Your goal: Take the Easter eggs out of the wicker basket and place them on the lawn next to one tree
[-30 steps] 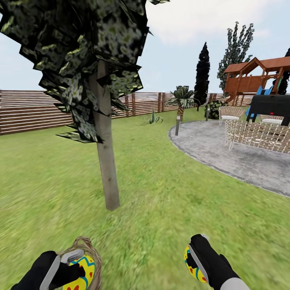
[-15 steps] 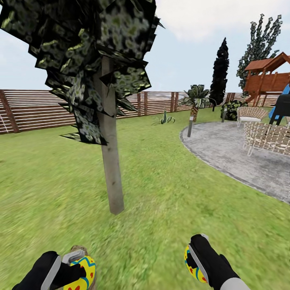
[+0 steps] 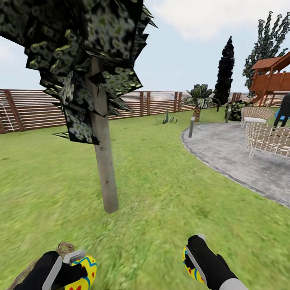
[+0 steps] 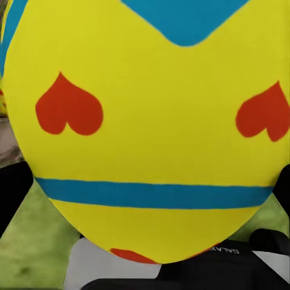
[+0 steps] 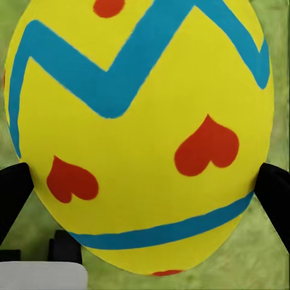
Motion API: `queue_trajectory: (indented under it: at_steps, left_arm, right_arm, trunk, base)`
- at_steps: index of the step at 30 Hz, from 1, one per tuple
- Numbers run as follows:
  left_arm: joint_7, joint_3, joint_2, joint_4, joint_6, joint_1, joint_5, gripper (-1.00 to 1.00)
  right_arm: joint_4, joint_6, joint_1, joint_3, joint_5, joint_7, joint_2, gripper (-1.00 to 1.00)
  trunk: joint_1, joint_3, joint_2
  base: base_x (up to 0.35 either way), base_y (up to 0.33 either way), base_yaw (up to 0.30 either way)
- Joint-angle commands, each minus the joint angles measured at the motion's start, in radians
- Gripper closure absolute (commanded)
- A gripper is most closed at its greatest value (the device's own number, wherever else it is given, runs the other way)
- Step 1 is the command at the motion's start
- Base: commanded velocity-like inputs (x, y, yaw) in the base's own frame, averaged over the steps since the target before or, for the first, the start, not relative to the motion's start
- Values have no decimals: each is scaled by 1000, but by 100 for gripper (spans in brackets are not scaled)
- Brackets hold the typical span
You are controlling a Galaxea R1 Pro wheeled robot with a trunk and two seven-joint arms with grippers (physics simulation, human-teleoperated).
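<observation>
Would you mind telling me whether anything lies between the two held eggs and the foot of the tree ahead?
Nothing visible does: only open lawn separates the left egg and the right egg from the tree.

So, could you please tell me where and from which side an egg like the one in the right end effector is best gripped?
Grip it across its widest middle, as the right end effector holds its Easter egg: one finger on each flank. The egg narrows towards both ends, so pads there would probably slip off; at the widest girth they sit opposite each other.
</observation>
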Motion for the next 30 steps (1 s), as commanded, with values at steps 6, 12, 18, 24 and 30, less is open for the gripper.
queue_trajectory:
  at_steps: [6, 12, 18, 24, 30]
  left_arm:
    - [-7, 3, 0, -1, 5, -1, -4, 100]
    - [-7, 3, 0, 0, 4, -1, -4, 100]
    - [-8, 3, 0, 2, 4, -1, -4, 100]
    - [-9, 3, 0, 2, 4, -1, -4, 100]
    - [-9, 3, 0, 2, 4, -1, -4, 100]
  right_arm:
    - [-1, 5, -1, 9, 2, 0, 0, 100]
    - [-1, 5, 0, 9, 0, 1, 0, 100]
    - [-1, 4, 0, 9, -1, 3, 0, 100]
    - [1, 5, 0, 25, 3, 0, 3, 100]
    - [1, 5, 0, 28, 3, -1, 4, 100]
  trunk:
    - [0, -1, -1]
    - [0, -1, -1]
    - [0, -1, -1]
    - [0, -1, -1]
    - [0, -1, -1]
  base:
    - [0, -329, 282]
    - [92, -320, 182]
    - [219, -277, 4]
    - [255, -246, 169]
    - [256, -245, 287]
